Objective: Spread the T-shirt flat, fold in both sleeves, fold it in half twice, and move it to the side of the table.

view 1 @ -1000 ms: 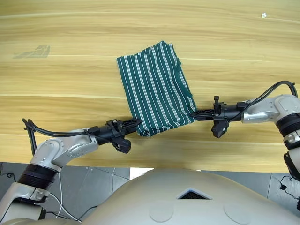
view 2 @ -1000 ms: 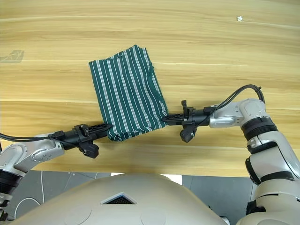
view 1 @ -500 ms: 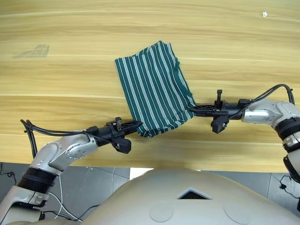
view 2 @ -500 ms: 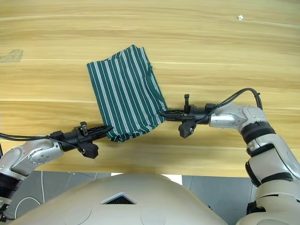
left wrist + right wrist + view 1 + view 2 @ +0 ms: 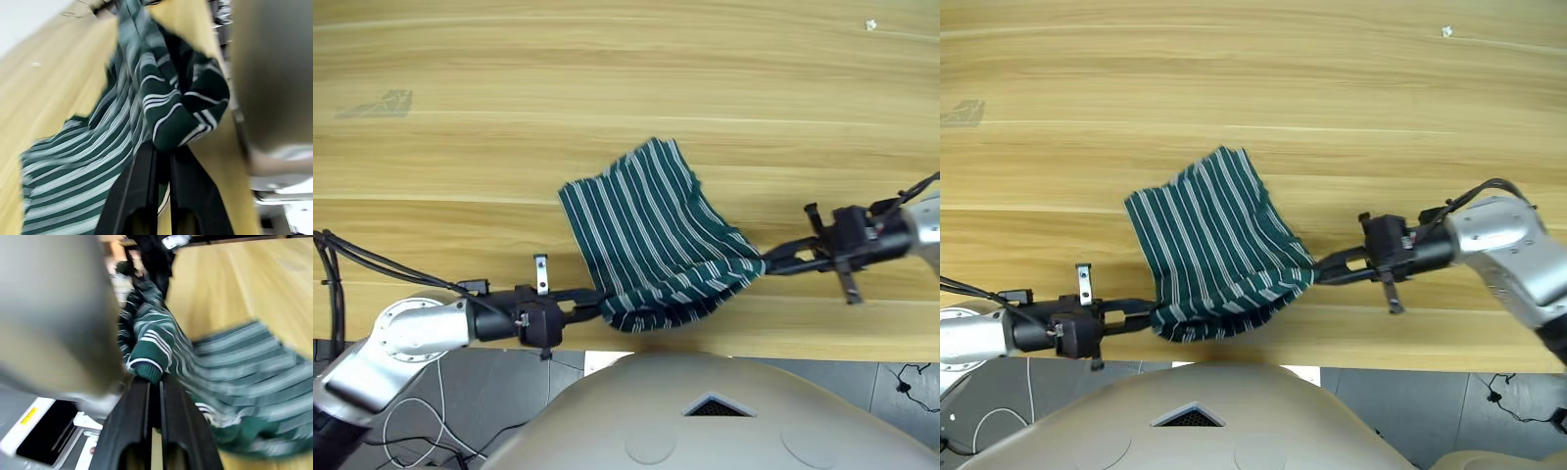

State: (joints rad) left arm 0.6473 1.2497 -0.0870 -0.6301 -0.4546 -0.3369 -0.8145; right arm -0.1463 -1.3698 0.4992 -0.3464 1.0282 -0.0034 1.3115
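The folded green T-shirt with white stripes has its near edge lifted off the wooden table and sagging between my two grippers, while its far part still rests on the wood. My left gripper is shut on the near left corner, seen bunched above its fingers in the left wrist view. My right gripper is shut on the near right corner, where cloth bulges over its fingers.
The table's front edge runs just below the grippers, with grey floor and cables beyond. A small white scrap lies at the far right. Bare wood stretches to the left, right and far side of the shirt.
Both grippers have raised the shirt's near edge and drawn it toward the front edge, so the cloth now sags between them. The right gripper has shifted to the right; the left has moved higher.
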